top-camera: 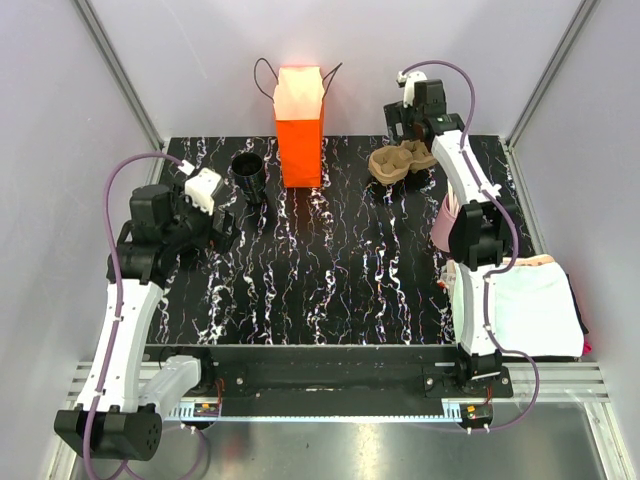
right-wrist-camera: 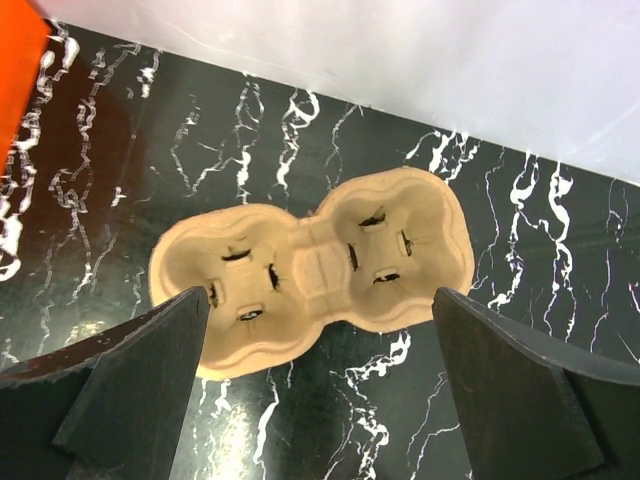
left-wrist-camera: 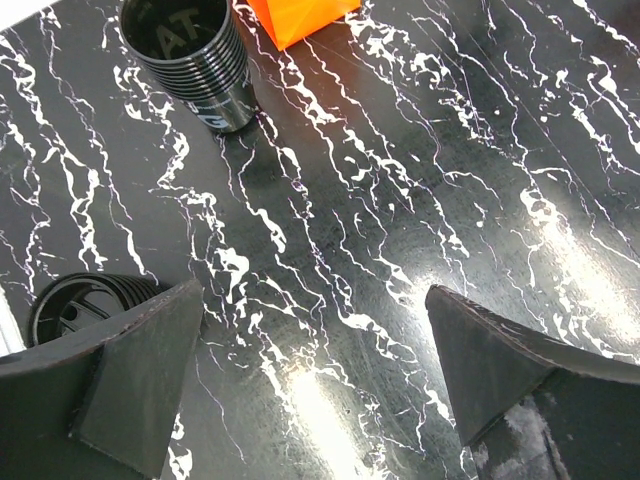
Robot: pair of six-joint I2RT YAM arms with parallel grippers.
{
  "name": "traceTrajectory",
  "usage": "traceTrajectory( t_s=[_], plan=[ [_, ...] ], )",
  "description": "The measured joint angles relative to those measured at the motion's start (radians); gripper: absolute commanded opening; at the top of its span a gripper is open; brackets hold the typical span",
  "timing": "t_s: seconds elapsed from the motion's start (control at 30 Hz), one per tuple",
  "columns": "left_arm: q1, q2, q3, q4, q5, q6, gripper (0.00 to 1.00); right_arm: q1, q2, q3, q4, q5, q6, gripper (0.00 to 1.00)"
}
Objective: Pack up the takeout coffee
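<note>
The takeout coffee is a small black ribbed cup (top-camera: pixel 247 172) standing upright with its top uncovered, just left of the orange paper bag (top-camera: pixel 299 125). In the left wrist view the cup (left-wrist-camera: pixel 190 55) is at the top left, and a second black ribbed cup is on the table, partly behind my left finger. My left gripper (left-wrist-camera: pixel 315 295) hovers open over bare table, short of the cup (top-camera: pixel 225 225). My right gripper (right-wrist-camera: pixel 320 295) hangs open above the brown pulp two-cup tray (right-wrist-camera: pixel 310 265), holding nothing.
The pulp tray (top-camera: pixel 400 162) sits at the back right beside the bag. A pink cup (top-camera: pixel 446 215) is mostly hidden behind the right arm. A white cloth (top-camera: pixel 530 305) lies off the table's right edge. Grey walls close in the black marbled table (top-camera: pixel 330 270).
</note>
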State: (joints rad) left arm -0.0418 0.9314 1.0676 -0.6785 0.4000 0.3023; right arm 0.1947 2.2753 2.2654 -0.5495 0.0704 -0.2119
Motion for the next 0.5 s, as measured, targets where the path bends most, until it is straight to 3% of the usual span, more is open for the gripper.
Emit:
traceTrajectory(
  t_s=[0.5],
  plan=[
    [0.000, 0.000, -0.014, 0.006, 0.018, -0.007, 0.99, -0.043, 0.167, 0.242, -0.181, -0.017, -0.009, 0.97]
  ],
)
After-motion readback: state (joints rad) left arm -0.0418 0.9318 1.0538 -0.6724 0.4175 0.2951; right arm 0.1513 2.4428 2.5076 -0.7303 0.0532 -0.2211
